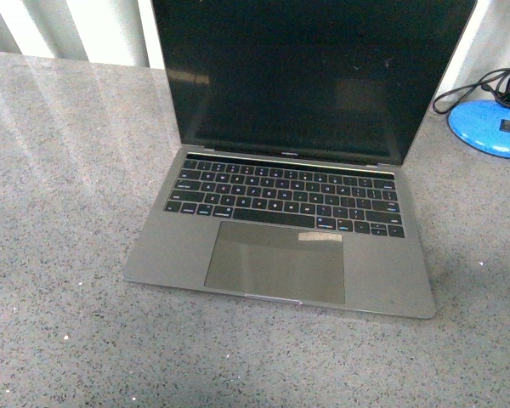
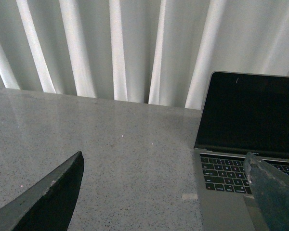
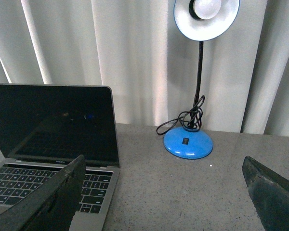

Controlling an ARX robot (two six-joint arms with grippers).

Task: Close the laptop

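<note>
The laptop (image 1: 293, 191) sits open in the middle of the worktop (image 1: 59, 255), keyboard on the near side and lid standing almost upright at the far side, its hinge running left to right. The left pincer (image 2: 164, 156) and right pincer (image 3: 164, 160) both gape wide and hold nothing, one off each side of the laptop; neither looks clearly nearer. Closing it likely means getting behind the lid's top edge and tipping it toward the near side, clear of the blue desk lamp (image 3: 188, 142) at far right
</note>
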